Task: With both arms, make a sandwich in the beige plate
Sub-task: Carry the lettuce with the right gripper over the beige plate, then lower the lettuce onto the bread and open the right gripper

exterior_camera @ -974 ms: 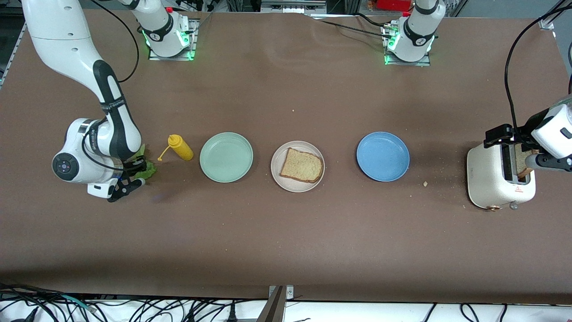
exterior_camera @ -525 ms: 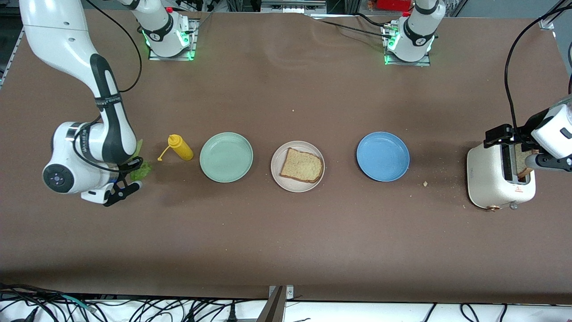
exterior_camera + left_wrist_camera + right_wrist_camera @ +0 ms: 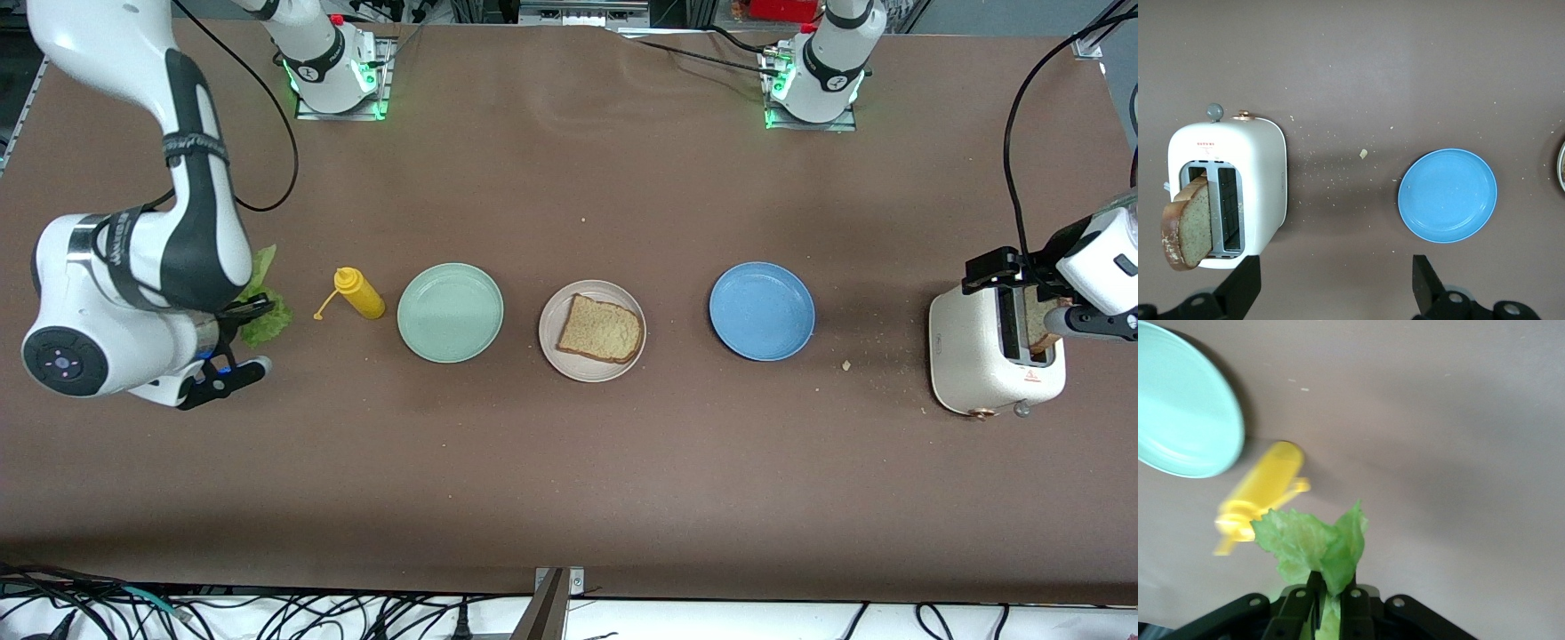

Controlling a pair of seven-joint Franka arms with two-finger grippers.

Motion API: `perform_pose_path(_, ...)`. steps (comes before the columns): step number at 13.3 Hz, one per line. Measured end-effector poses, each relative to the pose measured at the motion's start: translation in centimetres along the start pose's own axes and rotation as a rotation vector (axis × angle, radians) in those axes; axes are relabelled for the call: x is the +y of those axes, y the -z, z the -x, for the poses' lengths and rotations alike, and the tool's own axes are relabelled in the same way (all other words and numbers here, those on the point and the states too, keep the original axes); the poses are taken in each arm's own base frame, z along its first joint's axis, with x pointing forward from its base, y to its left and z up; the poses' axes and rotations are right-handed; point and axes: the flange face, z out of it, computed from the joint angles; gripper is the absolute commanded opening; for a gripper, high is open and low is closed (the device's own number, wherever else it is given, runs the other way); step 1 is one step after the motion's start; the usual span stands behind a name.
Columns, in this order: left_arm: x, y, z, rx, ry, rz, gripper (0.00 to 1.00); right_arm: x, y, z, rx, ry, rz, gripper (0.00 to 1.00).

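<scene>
**Lettuce held aloft, one slice on the plate**

The right gripper [image 3: 1328,603] is clamped on a lettuce leaf [image 3: 1313,547], up over the right arm's end of the table, with the yellow mustard bottle [image 3: 358,293] just beside it and the mint green plate [image 3: 450,312] next along. The beige plate [image 3: 551,342] carries one toast slice [image 3: 601,329]. The left gripper [image 3: 1335,287] hangs with fingers spread apart above the white toaster [image 3: 1261,173], where a second slice [image 3: 1186,223] sticks out; the blue plate [image 3: 1447,195] lies nearby.

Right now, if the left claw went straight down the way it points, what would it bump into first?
Probably bare brown table: the open left claw points down between the white toaster and round blue plate. Depth is unclear.
</scene>
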Motion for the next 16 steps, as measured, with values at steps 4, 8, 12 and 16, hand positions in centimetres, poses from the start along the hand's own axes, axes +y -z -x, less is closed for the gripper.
perform_pose_path(4, 0.0, 0.0, 0.0, 0.000, 0.000, 0.000, 1.00, -11.9, 0.0, -1.4, -0.002, -0.150, -0.067, 0.00)
perform_pose_path(8, 0.0, 0.0, 0.0, 0.000, 0.001, 0.000, 1.00, -18.5, 0.3, -3.2, 0.071, -0.322, -0.243, 0.00)
perform_pose_path(12, 0.0, 0.0, 0.0, 0.001, 0.002, 0.000, 1.00, -28.0, -1.9, -6.1, 0.152, -0.517, -0.342, 0.00)
perform_pose_path(16, -0.1, 0.0, 0.0, 0.001, 0.003, 0.000, 1.00, -34.6, -6.6, -9.4, 0.242, -0.672, -0.400, 0.00)
